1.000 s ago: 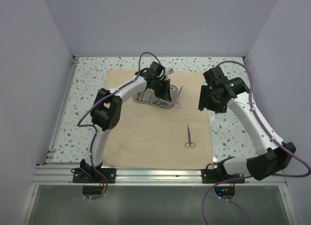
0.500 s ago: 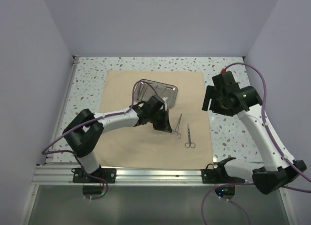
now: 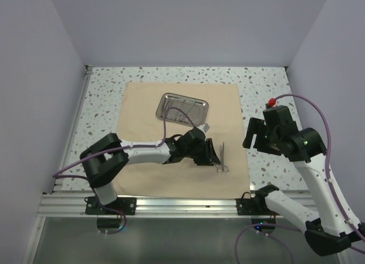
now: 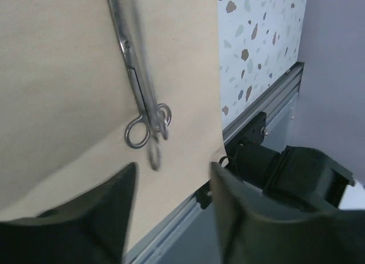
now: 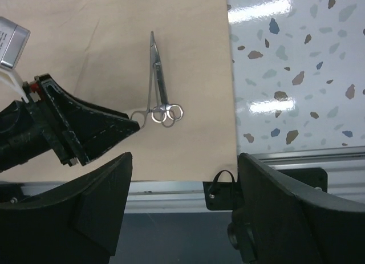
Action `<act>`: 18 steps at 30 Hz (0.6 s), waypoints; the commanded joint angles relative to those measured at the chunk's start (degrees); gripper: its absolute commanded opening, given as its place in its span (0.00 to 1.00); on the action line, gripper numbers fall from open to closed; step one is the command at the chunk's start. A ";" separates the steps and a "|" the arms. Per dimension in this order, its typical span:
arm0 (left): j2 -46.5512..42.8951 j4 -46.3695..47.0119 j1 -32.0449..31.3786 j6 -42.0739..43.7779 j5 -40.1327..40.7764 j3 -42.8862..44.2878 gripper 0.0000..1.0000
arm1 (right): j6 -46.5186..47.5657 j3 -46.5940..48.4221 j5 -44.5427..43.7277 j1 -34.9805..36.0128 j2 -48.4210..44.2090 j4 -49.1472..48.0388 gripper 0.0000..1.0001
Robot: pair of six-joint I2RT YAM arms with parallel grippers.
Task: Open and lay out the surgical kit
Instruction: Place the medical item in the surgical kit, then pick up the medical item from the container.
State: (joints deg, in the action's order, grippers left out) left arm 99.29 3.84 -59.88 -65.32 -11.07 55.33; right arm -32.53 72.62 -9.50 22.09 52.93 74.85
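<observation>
The beige cloth wrap [image 3: 142, 104] lies spread flat on the table. The steel tray [image 3: 185, 107] sits on its far half, with instruments still in it. Two thin ring-handled instruments [image 5: 158, 84] lie side by side on the cloth's near right part, also in the left wrist view [image 4: 137, 81]. My left gripper [image 3: 211, 159] hovers low just left of their ring handles [image 4: 145, 130]. It is open with only cloth between its fingers [image 4: 114, 201]. My right gripper [image 3: 254, 135] hangs high over the cloth's right edge, open and empty [image 5: 185, 212].
The cloth's right edge [image 5: 231, 76] meets speckled tabletop [image 3: 262, 87]. An aluminium rail [image 3: 182, 204] runs along the near edge, with the right arm's base bracket [image 5: 228, 190] on it. Grey walls close in the left, back and right.
My left gripper carried one instrument from the tray to the near right of the cloth, set it beside the scissors and opened. The right arm drew back toward the near right.
</observation>
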 commanded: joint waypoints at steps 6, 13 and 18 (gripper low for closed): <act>1.00 -12.76 -0.51 4.48 5.26 14.43 1.00 | 0.54 -0.90 0.71 -0.20 -1.69 1.62 0.81; -0.24 -32.99 18.46 26.60 10.89 27.45 0.96 | -1.83 0.33 0.36 -0.11 2.52 -0.58 0.81; 9.77 -38.80 25.41 39.80 14.05 38.78 0.91 | -3.59 1.91 -1.31 -0.20 6.30 -3.21 0.81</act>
State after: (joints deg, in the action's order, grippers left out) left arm 103.53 -26.39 -35.27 -38.70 -0.40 88.84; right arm -34.22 72.05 -9.54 22.09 57.69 74.56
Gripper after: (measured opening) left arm 0.919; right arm 0.808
